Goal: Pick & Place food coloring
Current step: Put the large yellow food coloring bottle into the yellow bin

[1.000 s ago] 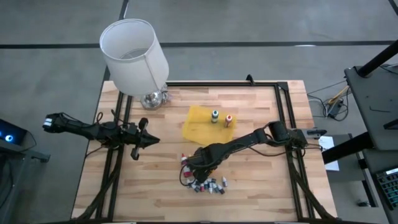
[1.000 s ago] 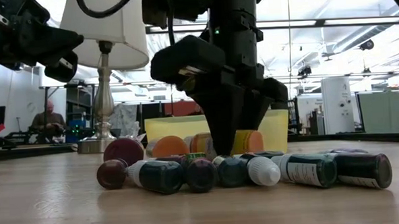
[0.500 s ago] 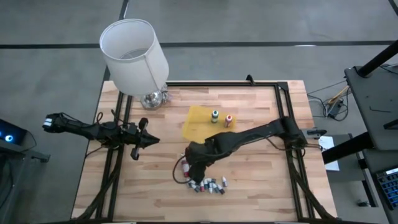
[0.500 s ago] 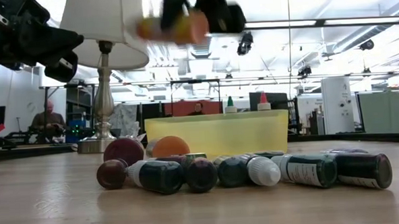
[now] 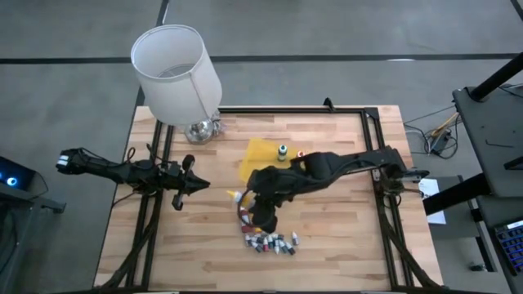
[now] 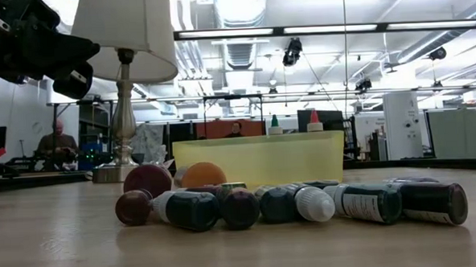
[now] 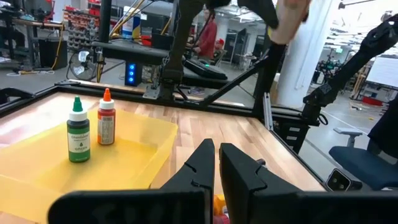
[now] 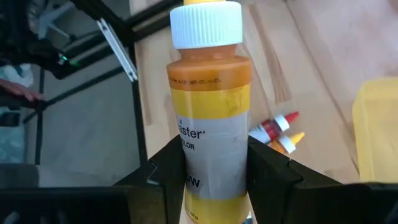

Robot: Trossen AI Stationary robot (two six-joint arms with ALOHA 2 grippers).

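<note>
Wooden table (image 5: pixel 327 220) carries a white-shaded lamp (image 5: pixel 176 69), a yellow tray (image 5: pixel 260 159) and a heap of small vials (image 6: pixel 305 201). We note the right gripper (image 8: pixel 208 168) raised above the table between tray and heap, its fingers clamped on a yellow food coloring bottle (image 8: pixel 209 106) with white cap. Green bottle (image 7: pixel 78 130) and orange bottle (image 7: pixel 106 118) stand upright in the tray. Left gripper (image 7: pixel 216 163) waits at the table's left, fingers together.

We see two dark, slender jointed arms, matte black angular fingers (image 7: pixel 214 168), and black cables running along the left arm (image 5: pixel 122 170).
</note>
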